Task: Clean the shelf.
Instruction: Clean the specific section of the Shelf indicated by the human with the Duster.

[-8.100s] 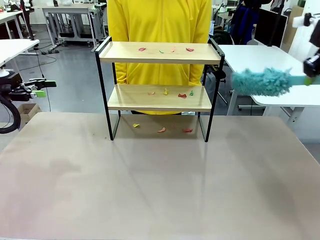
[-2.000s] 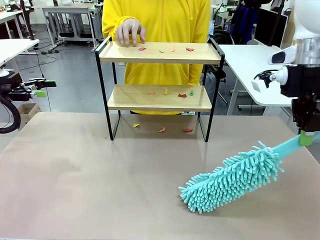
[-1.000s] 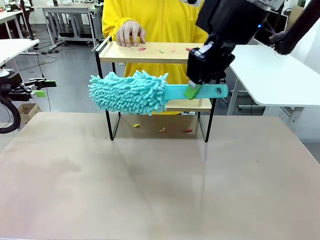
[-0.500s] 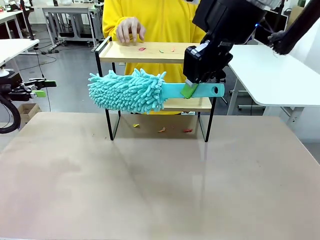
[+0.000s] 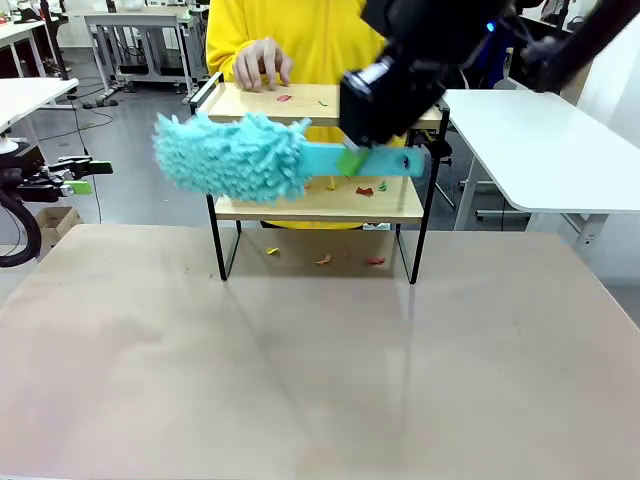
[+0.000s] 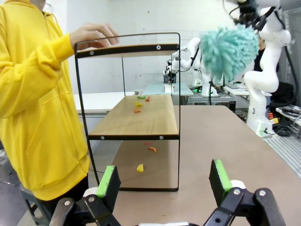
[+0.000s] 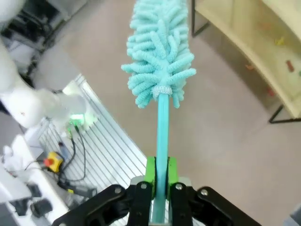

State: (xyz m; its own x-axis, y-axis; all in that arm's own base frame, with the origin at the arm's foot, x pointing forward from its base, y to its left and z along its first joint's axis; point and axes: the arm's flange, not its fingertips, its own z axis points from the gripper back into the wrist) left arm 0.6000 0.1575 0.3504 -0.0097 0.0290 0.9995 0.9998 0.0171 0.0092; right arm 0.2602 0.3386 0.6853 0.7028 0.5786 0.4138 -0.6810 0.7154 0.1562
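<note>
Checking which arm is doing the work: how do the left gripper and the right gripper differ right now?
The left gripper stands open and empty; the right gripper is shut on the handle of the teal duster. The left gripper sits off to the left of the shelf, apart from it; the right gripper is up in front of the shelf. Both are black with green pads.

White tables stand on a glossy grey floor behind the beige worktable, under even indoor light.
</note>
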